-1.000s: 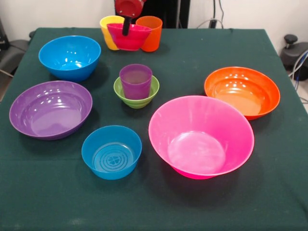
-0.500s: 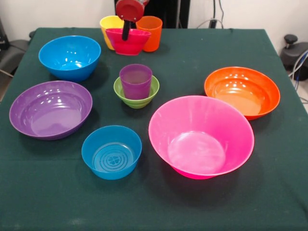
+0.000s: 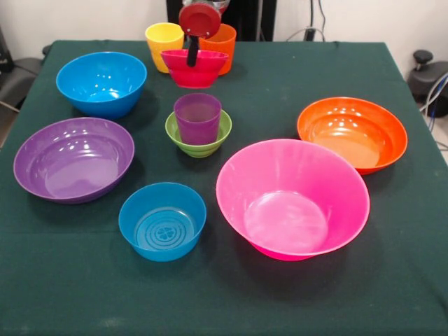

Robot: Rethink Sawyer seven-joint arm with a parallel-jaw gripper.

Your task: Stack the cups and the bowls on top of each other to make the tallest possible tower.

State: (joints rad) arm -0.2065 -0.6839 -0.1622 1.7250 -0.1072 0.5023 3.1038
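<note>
- The dark green tablecloth (image 3: pixel 280 77) covers a table before a pale wall, with cables behind.
- Left side: the mid-sized blue bowl (image 3: pixel 101 82), the purple bowl (image 3: pixel 73 159) and the small blue bowl (image 3: pixel 162 220) sit apart, untouched.
- Centre back: the gripper (image 3: pixel 192 57) pinches the red bowl (image 3: pixel 194 68) by its rim, one finger inside, just beside the yellow cup (image 3: pixel 164 45) and orange cup (image 3: pixel 221 46).
- A one-sided rim grip may let the bowl tilt or slip, and it could knock either cup over.
- Centre: the purple cup (image 3: pixel 197 117) stands in the green bowl (image 3: pixel 199 133); an off-centre placement could topple this start of the tower.
- Right: the pink bowl (image 3: pixel 292 198) and orange bowl (image 3: pixel 351 133) lie clear.
</note>
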